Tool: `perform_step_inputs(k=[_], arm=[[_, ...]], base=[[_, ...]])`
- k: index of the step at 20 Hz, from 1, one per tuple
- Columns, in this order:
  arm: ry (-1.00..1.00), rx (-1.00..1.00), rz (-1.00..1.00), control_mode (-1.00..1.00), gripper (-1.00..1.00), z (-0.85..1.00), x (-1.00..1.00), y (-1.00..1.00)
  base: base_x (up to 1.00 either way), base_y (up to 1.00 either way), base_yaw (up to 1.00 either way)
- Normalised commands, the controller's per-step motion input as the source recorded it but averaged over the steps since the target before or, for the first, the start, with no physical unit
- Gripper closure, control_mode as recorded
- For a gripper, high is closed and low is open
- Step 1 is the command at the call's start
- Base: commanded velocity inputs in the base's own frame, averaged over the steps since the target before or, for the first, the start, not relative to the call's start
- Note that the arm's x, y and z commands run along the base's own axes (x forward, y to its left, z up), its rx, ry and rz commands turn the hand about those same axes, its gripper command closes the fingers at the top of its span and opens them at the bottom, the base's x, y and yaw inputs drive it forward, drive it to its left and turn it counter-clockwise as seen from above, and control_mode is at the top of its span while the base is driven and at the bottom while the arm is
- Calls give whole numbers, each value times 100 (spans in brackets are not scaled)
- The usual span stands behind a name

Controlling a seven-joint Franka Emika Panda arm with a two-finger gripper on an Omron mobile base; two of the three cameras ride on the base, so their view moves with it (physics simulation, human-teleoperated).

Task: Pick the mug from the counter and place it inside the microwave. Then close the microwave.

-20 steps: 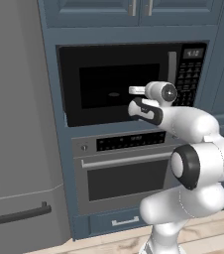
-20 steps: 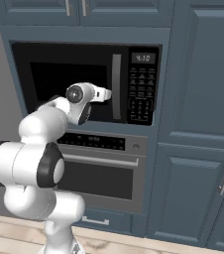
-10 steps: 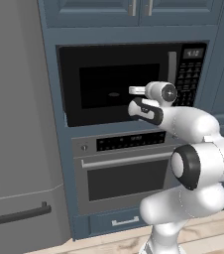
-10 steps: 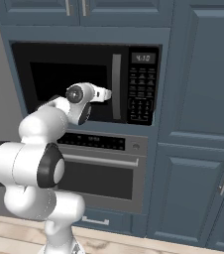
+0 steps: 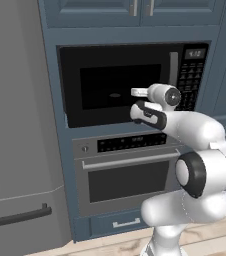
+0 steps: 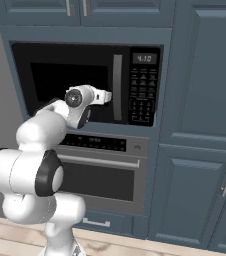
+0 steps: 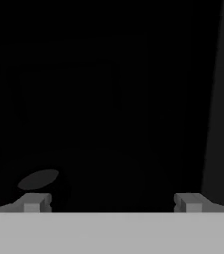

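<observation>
Blue-grey kitchen cabinetry wall (image 6: 200, 100), built-in appliances stacked in it. Fingers (image 7: 113, 202): tips at bottom of hand view, one far left, one far right, spread wide, nothing between them, nothing held. Ahead of fingers: dark space, almost no detail; a dim greyish oval (image 7: 38, 178) sits just above the left tip, could be the mug rim, too dark to tell. Hand (image 5: 141, 92) w/ white wrist held level against the microwave (image 5: 130, 82) front, pointing in at the dark window, approx mid-height, just left of the vertical grey handle (image 6: 117, 87). In left base view a small pale oval (image 5: 115, 95) shows behind the window, left of the hand; mug's spot otherwise not readable. Keypad w/ lit display (image 6: 144, 58) on microwave's right side. Oven (image 6: 102, 172) directly below microwave: control strip, horizontal steel handle, dark glass. Narrow drawer (image 5: 116, 223) under oven. Upper cabinet doors above microwave. Grey fridge (image 5: 15, 130) at left of left base view, dark bar handle low down. Tall cabinet doors right of appliances. Wood-look floor (image 6: 135, 247) at bottom.
</observation>
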Motion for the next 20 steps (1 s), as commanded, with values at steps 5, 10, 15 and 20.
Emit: perform_step_inputs(k=[5,10,15,20], arm=[[-11,0,0,-100,-100,0,-56,0],[-5,0,0,-100,-100,1,-51,1],[0,0,0,-100,-100,4,-15,0],[0,0,0,-100,-100,0,0,0]], base=[[0,0,0],[0,0,0],[0,0,0],[0,0,0]])
